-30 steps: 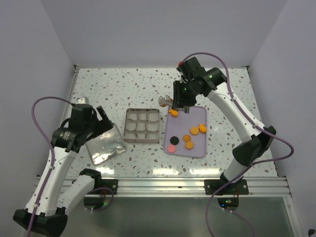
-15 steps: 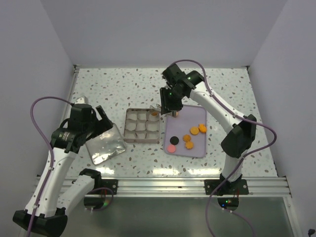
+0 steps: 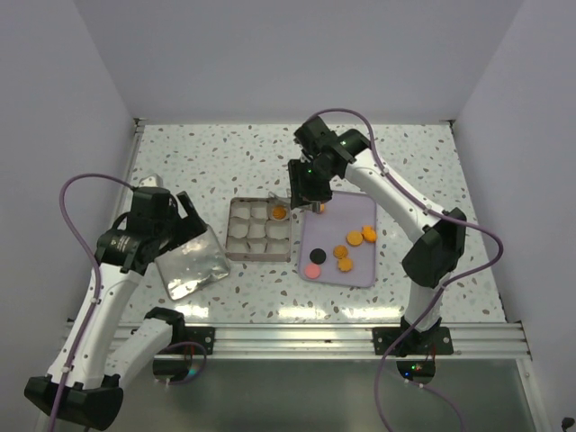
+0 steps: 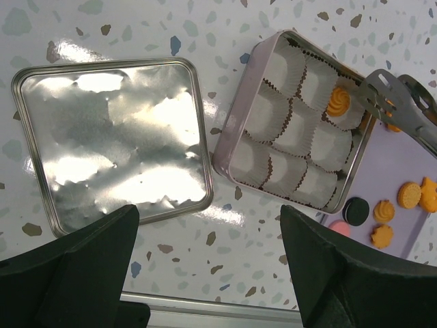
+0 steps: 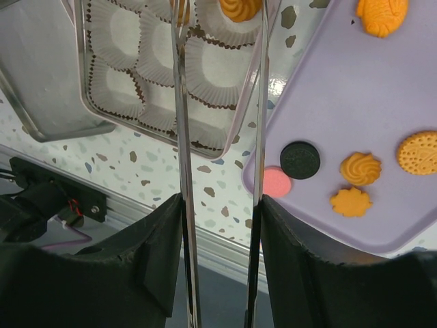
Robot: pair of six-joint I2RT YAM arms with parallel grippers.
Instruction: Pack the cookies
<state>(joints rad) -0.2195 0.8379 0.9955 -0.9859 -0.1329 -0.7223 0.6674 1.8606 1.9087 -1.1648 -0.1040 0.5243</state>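
Note:
My right gripper (image 3: 306, 192) is shut on metal tongs (image 5: 181, 102), whose tips hang over the far right corner of the square tin (image 3: 229, 243). One orange cookie (image 3: 280, 212) lies in the white paper cup there; it also shows in the left wrist view (image 4: 338, 101) and the right wrist view (image 5: 239, 7). Several orange cookies (image 3: 354, 238), a black one (image 3: 317, 256) and a pink one (image 3: 312, 270) lie on the lilac tray (image 3: 360, 273). My left gripper (image 3: 184, 216) is open and empty above the tin's lid (image 3: 191, 263).
The other cups in the tin (image 4: 225, 160) are empty. The silver lid (image 4: 109, 137) lies flat left of the tin. The tray (image 5: 321, 89) sits right beside the tin. A metal rail runs along the table's near edge.
My right gripper carried an orange cookie in the tongs from the tray's far end leftward to the tin. The cookie now lies in the corner cup. The left arm has barely moved.

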